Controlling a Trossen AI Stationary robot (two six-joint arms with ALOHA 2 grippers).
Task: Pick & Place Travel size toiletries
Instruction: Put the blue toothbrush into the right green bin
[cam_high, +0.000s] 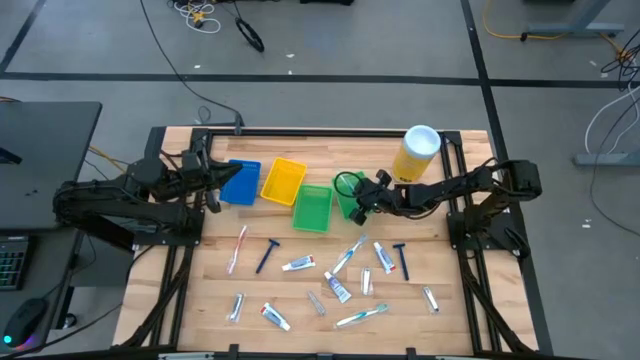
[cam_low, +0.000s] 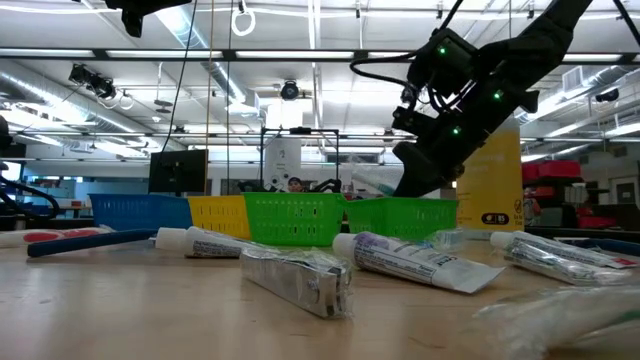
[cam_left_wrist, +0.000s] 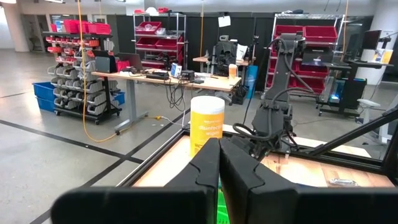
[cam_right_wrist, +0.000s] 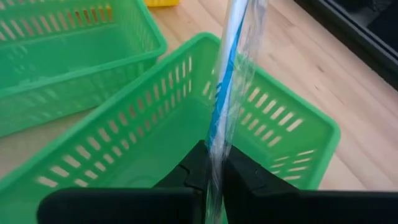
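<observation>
Travel toiletries lie loose on the near half of the wooden table: white mini tubes (cam_high: 298, 264), two dark blue razors (cam_high: 267, 255), slim toothbrushes (cam_high: 238, 248) and silvery packets (cam_high: 316, 302). My right gripper (cam_right_wrist: 213, 163) hangs over the small green bin (cam_right_wrist: 273, 121), shut on a blue-and-white toothbrush in a clear wrapper (cam_right_wrist: 233, 56). In the high view this gripper (cam_high: 366, 196) is at the bin (cam_high: 347, 196) beside the yellow canister. My left gripper (cam_left_wrist: 219, 155) is shut on nothing and sits raised over the table's left side by the blue bin (cam_high: 240, 182). My right gripper pinches the wrapped toothbrush between its two fingers at one end (cam_right_wrist: 217, 134), the fingers lying along its length. The toothbrush is lifted clear and sticks out forward past the fingertips, over the inside of the small green bin.
A row of bins stands across the table's middle: blue, yellow (cam_high: 283, 180), a larger green one (cam_high: 313, 207) and the small green one. The tall yellow canister with a white lid (cam_high: 417, 152) stands just behind the right arm. Black frame rails edge the table.
</observation>
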